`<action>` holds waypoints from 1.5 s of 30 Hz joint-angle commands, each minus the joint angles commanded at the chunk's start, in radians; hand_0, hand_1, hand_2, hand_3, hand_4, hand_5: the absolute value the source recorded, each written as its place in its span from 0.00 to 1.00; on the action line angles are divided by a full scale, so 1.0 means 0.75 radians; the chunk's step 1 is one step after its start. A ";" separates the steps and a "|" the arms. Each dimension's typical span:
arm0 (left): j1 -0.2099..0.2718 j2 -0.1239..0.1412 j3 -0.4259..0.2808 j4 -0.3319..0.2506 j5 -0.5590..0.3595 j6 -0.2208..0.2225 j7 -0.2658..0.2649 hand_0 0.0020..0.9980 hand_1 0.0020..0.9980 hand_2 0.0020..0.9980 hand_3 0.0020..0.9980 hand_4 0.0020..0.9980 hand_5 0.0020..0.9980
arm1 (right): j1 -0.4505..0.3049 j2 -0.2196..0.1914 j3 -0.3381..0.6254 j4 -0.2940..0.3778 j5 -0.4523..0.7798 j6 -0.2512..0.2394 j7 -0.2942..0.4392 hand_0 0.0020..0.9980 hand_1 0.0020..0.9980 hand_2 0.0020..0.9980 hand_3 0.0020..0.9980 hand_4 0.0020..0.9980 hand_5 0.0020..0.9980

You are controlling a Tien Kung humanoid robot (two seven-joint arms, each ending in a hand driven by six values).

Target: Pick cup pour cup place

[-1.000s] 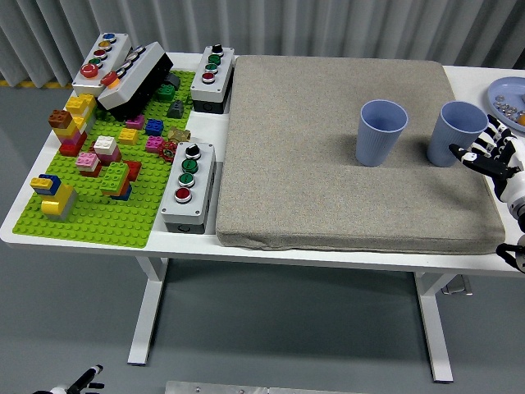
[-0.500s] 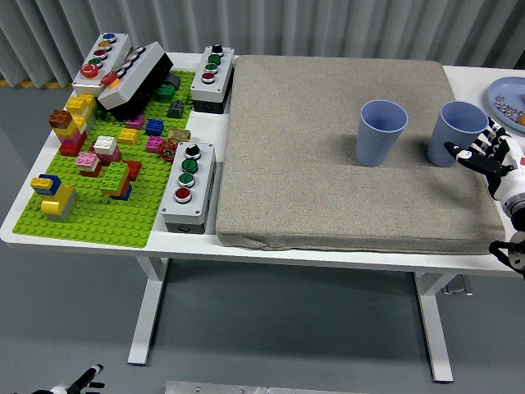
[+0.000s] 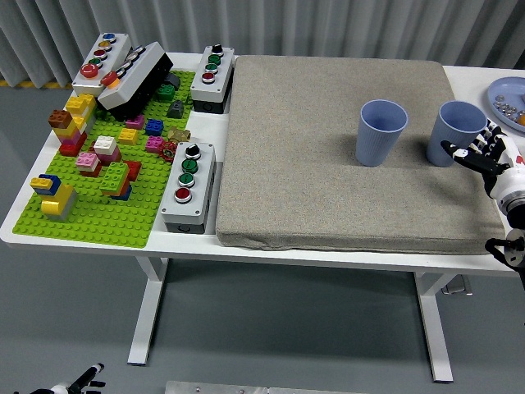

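Two empty blue cups stand upright on the grey mat [image 3: 312, 180]: the left cup [image 3: 381, 131] near the mat's middle right and the right cup [image 3: 456, 125] by its right edge. My right hand [image 3: 474, 149] comes in from the right edge and sits against the right cup's near right side. It is open, with the thumb in front of the cup's base and the other fingers spread beside its wall, not closed around it. My left hand [image 3: 84, 379] only peeks in at the bottom left, below the table.
A blue plate [image 3: 502, 90] with small items lies at the far right behind my hand. A green brick baseplate [image 3: 98, 217] with loose bricks fills the table's left. Button boxes [image 3: 189, 185] [image 3: 213, 78] [image 3: 102, 59] stand along the mat's left edge and at the back left.
My right hand has slid a little left and forward, closing in on the right cup so the thumb now lies across its lower front. The cups have not moved.
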 joint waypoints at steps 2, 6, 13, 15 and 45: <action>-0.002 0.000 0.001 0.000 0.001 0.000 0.000 0.84 0.83 0.87 0.78 0.64 0.99 | 0.003 0.001 0.000 -0.002 -0.001 0.000 -0.001 0.91 0.86 0.93 0.94 0.88 0.27; -0.006 0.000 0.002 0.000 0.002 0.000 -0.001 0.84 0.83 0.87 0.78 0.64 0.99 | 0.011 0.003 0.003 -0.010 0.002 0.000 0.000 0.91 0.86 0.93 0.94 0.88 0.27; -0.011 -0.001 0.002 0.000 0.004 0.001 -0.003 0.84 0.83 0.87 0.78 0.64 0.99 | 0.017 0.007 0.013 -0.019 0.004 0.003 0.003 0.91 0.86 0.93 0.94 0.88 0.27; -0.012 -0.001 0.002 0.000 0.003 0.001 -0.004 0.84 0.83 0.87 0.78 0.64 0.99 | 0.018 0.008 0.015 -0.021 0.005 0.004 0.004 0.91 0.86 0.93 0.94 0.88 0.27; -0.022 -0.004 0.006 0.000 0.011 0.000 -0.003 0.84 0.83 0.87 0.78 0.64 0.99 | 0.037 0.017 0.026 -0.065 0.024 0.014 0.019 0.91 0.86 0.92 0.92 0.87 0.29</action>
